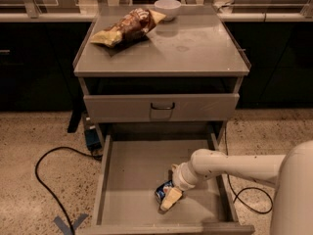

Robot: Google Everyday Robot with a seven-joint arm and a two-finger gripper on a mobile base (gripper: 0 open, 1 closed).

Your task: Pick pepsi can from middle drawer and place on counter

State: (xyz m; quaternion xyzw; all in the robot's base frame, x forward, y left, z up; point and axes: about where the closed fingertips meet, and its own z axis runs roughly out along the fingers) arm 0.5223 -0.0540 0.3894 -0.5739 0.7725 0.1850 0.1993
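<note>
One can on drawer floor, front-right of its centre, half hidden, long axis unclear. One claw touching it; clamped or not, cannot tell. Table above drawer: one bag, one bowl.

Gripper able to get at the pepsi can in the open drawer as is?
Probably yes. The gripper is down inside the open middle drawer, right at the pepsi can, and no other item shows in the drawer to block it.
</note>
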